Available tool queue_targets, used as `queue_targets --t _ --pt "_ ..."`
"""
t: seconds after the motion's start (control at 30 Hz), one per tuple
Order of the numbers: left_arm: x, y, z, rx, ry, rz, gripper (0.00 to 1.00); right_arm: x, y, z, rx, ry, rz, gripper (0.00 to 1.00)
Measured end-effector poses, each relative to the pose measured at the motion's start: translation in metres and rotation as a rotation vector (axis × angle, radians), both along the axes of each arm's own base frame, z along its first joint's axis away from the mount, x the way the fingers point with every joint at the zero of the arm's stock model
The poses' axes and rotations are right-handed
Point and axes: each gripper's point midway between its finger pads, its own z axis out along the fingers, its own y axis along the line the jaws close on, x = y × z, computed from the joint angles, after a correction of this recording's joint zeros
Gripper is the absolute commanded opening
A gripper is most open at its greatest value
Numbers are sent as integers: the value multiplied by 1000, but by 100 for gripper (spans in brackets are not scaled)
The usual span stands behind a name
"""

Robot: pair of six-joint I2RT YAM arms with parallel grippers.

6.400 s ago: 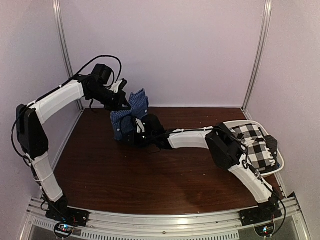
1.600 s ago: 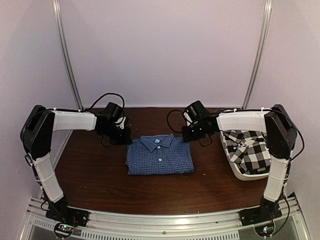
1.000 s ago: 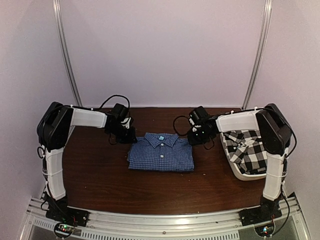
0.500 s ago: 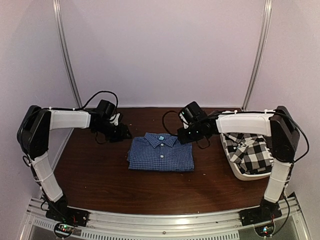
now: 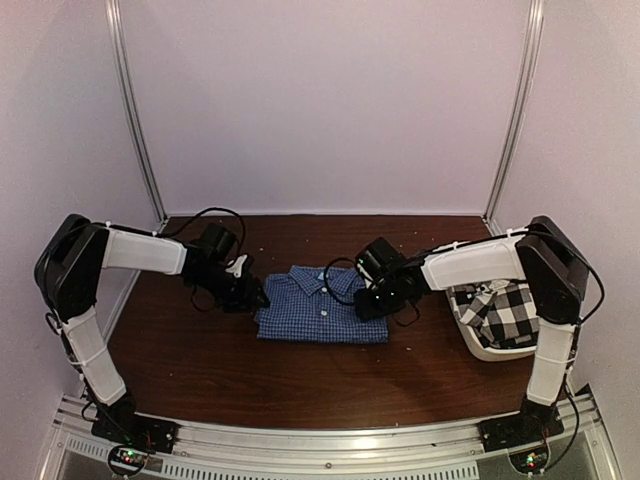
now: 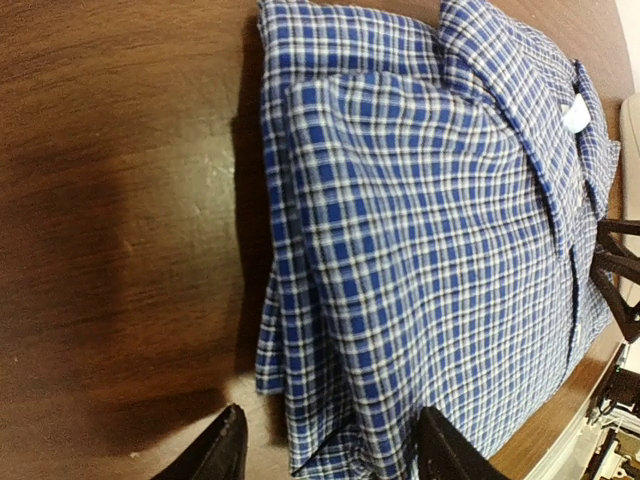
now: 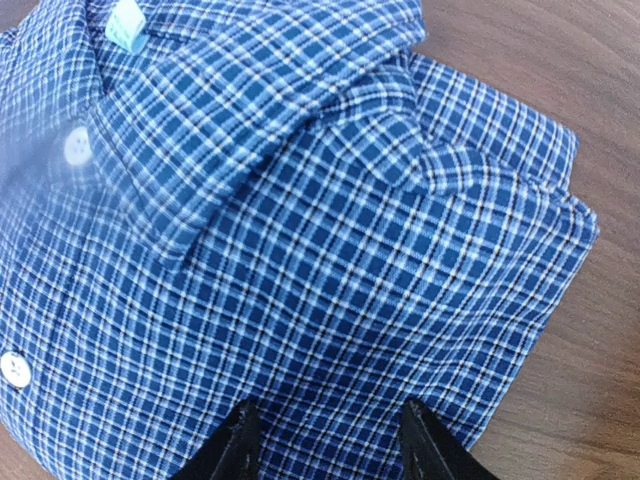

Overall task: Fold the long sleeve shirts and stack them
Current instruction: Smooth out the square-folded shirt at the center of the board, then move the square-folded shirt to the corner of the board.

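The blue gingham long sleeve shirt (image 5: 320, 310) lies folded flat at the table's middle, collar toward the back. My left gripper (image 5: 255, 297) is low at its left edge. In the left wrist view it (image 6: 335, 455) is open, with the shirt's (image 6: 430, 230) folded side edge between its fingers. My right gripper (image 5: 365, 303) rests over the shirt's right part. In the right wrist view it (image 7: 330, 445) is open above the cloth (image 7: 300, 250) beside the collar. The black-and-white checked shirt (image 5: 500, 308) lies crumpled in the tub on the right.
The white plastic tub (image 5: 490, 352) stands at the right edge of the brown table (image 5: 250, 370). Metal frame posts rise at the back corners. Both arms reach inward from the sides, their cables looping above the wrists.
Both grippers let go of the shirt's back corners and opened. Both then came forward and down along the shirt's sides; the right one now sits over the cloth.
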Motion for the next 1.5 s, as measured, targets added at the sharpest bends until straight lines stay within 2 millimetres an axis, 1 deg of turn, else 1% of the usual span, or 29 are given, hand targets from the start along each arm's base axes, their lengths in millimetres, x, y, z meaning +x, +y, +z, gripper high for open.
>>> queue_targets --t 0.1,0.3,0.4,0.5,0.57,0.67,0.8,0.93,1.0,1.1,1.2,1.33,1.5 --pt "-3 -6 -1 -2 1 -9 51 -4 -2 -7 3 15 -6 50" --pt "-8 -12 -13 17 26 -9 38 -5 -1 0 29 8 -11 49" --pt "-6 -11 -15 32 22 7 32 -3 1 10 46 -9 -10 50" --pt "-4 -11 -16 43 22 22 24 -2 2 25 70 -32 -9 50" --pt "0 -12 -17 49 20 32 16 -1 3 35 86 -50 -10 50" --pt "5 -14 -19 57 17 45 1 0 3 49 105 -74 -11 50" --pt "12 -15 -17 73 6 69 0 2 2 57 109 -96 -15 50" --pt "27 -11 -12 106 -26 108 0 3 1 59 104 -105 -15 50" --pt "39 -5 -6 124 -47 136 0 6 0 61 101 -114 -19 50" --pt "64 14 3 162 -79 195 0 11 0 67 101 -133 -21 50" --pt "93 42 12 208 -111 261 0 16 -2 72 102 -146 -24 50" --pt "131 93 22 293 -157 348 0 20 -8 81 106 -167 -34 50" --pt "174 155 27 411 -190 419 0 24 -12 95 117 -194 -37 50"
